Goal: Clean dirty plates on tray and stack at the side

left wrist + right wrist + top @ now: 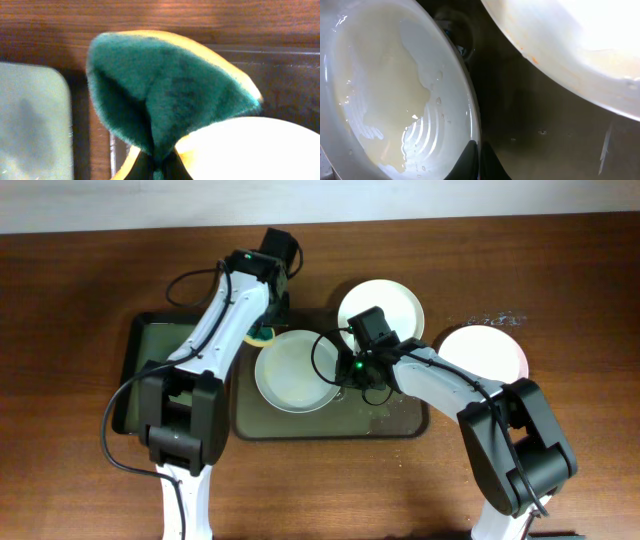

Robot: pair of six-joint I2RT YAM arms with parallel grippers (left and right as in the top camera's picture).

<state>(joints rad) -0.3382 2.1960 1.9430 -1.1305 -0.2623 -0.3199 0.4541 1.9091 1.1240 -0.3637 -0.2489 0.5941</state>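
Table [80, 260]: dark brown wood, visible grain, matt.

Black tray [128, 370]: just left of the tray, the two side by side. Narrow rectangle with rounded corners, a dark rim and a pale grey-green floor.

Left gripper [159, 167]: over the tray's far left corner. Its fingers are pinched on the sponge [170, 85], which is folded double. The sponge has a coarse, fuzzy dark green scouring face and a smooth yellow foam edge. It stands up from the fingers, above the far left rim of the middle plate.

Tray [400, 420]: large rectangle, dark olive-brown, with rounded corners and a low rim. The floor is smooth, with a dull sheen and a few pale specks.

Middle plate [290, 370]: in the tray's left half. Round, shallow, glossy white. A thin pale yellowish film covers much of the well, with droplets and ripple lines along its edge.

Right gripper [476, 162]: at the tray's centre, dark fingers closed over the middle plate's right rim.

Far plate [385, 302]: at the tray's far edge, overlapping the rim. Round and white, brightly lit, with faint orange-yellow flecks near its rim.

Outer plate [490, 350]: on the table just right of the tray, off it. Round and white; no marks can be made out.
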